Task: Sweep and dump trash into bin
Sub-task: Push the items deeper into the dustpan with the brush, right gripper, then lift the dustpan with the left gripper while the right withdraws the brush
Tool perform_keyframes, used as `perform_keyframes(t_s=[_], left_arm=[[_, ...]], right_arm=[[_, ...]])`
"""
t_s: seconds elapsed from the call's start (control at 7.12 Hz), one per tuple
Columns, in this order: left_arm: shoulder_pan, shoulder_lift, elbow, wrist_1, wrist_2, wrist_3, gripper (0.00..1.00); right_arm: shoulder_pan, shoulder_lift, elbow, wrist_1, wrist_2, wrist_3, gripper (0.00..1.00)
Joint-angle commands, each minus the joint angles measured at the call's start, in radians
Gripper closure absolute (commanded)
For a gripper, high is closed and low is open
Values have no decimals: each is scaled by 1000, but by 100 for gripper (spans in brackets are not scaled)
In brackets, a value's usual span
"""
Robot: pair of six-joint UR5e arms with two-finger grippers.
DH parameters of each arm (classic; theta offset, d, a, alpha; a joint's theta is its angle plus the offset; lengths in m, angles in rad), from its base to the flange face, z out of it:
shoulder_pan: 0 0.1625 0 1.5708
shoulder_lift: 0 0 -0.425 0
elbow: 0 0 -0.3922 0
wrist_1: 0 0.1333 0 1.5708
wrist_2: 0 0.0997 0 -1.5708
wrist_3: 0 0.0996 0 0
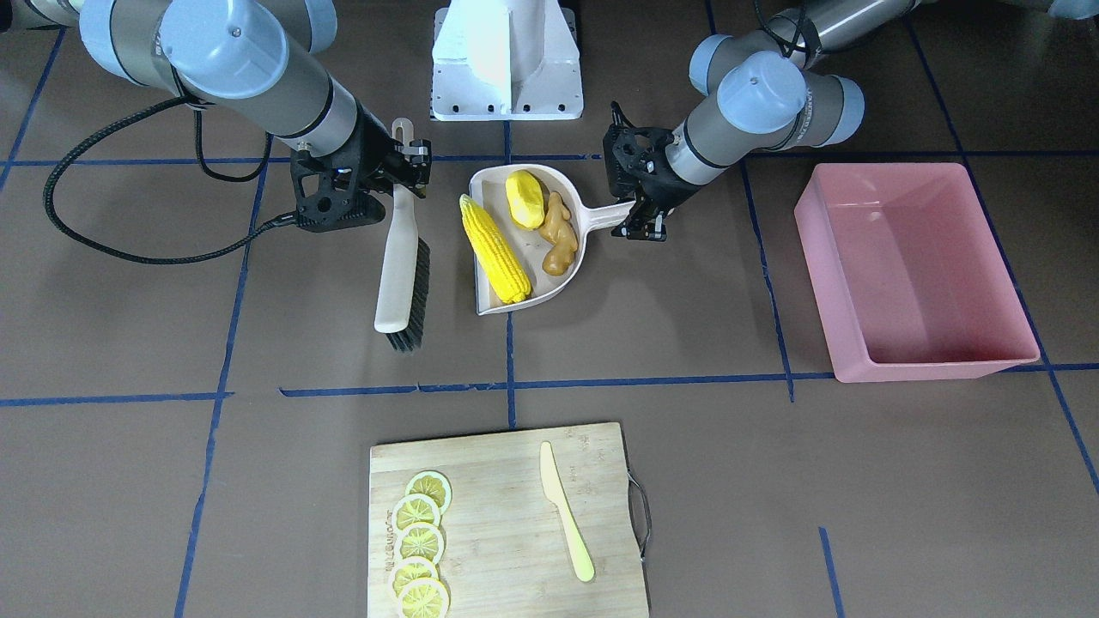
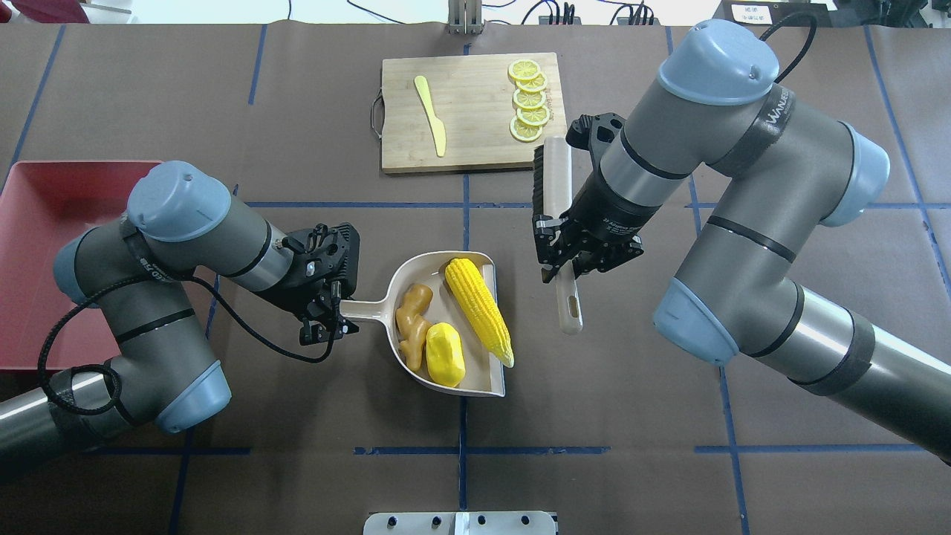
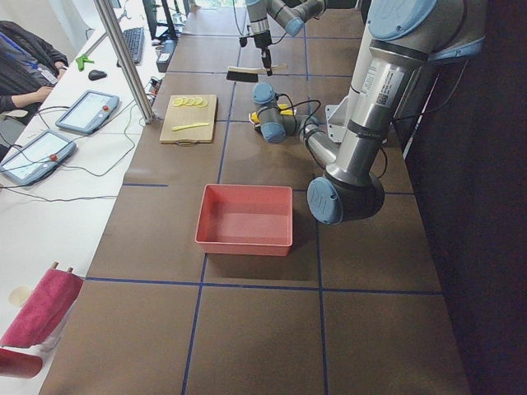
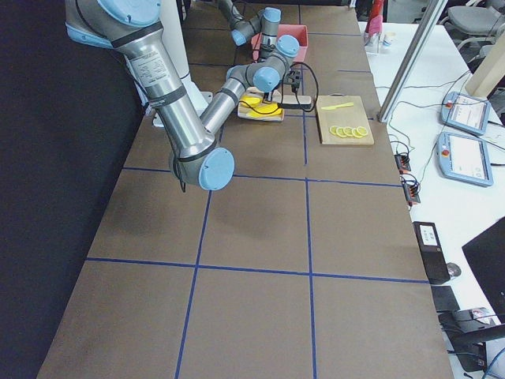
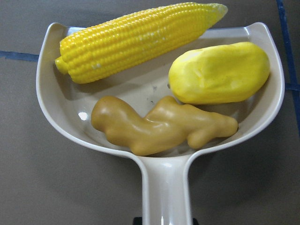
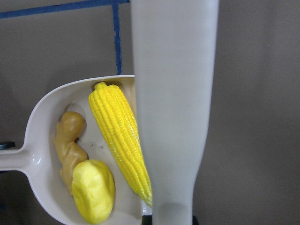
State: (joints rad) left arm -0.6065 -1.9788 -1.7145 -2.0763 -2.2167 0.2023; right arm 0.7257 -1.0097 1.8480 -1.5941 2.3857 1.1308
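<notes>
Left claw (image 2: pixel 330 313) is pinched on the end of the dustpan (image 2: pixel 416 264) handle; jaws sit on either side of it and the left wrist view shows the handle running straight back to the camera. All three pieces of trash are inside the pan: corn cob (image 2: pixel 479 312) lies along the open straight edge, potato (image 2: pixel 444 355) is in the corner nearer the robot, and ginger root (image 2: pixel 413 325) is against the curved back wall next to the handle, touching the potato. The pan looks level; can't tell whether it rests on the counter (image 1: pixel 687 429) or is just off it. Right claw (image 2: pixel 565 261) is clamped across the handle of the brush (image 1: pixel 399 257). The brush lies roughly parallel to the pan's mouth, just beside it and not touching, with its black bristles (image 1: pixel 412 309) at the end away from the robot. Can't tell whether the bristles touch the counter. Pink bin (image 1: pixel 923 266) sits on the robot's left, beyond the left arm and well apart from the pan, open side up. Across the counter from the robot there's a wooden cutting board (image 1: pixel 506 481) with a row of lemon slices (image 1: pixel 421 541) and a pale yellow knife (image 1: pixel 565 511), apart from both arms.
</notes>
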Motion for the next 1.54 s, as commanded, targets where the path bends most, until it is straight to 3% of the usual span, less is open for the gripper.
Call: perform_keyframes(t_s=[0.0,0.42,0.84,1.4], left_arm=[[-9,17,3,-36,-15,-6,100],[-9,23,13,-89,-21,-32,100],[-10,23,73,-295,-29,-113,100],[-15,23,107,-499,-28,-269,100]], right_arm=[[-2,-7,-1,-3,-10,0,100],[-25,-30,0,-6,-43,-9,100],[-19,-33,7,-6,-43,-11,100],[30,-171,83,-6,-43,-86,100]])
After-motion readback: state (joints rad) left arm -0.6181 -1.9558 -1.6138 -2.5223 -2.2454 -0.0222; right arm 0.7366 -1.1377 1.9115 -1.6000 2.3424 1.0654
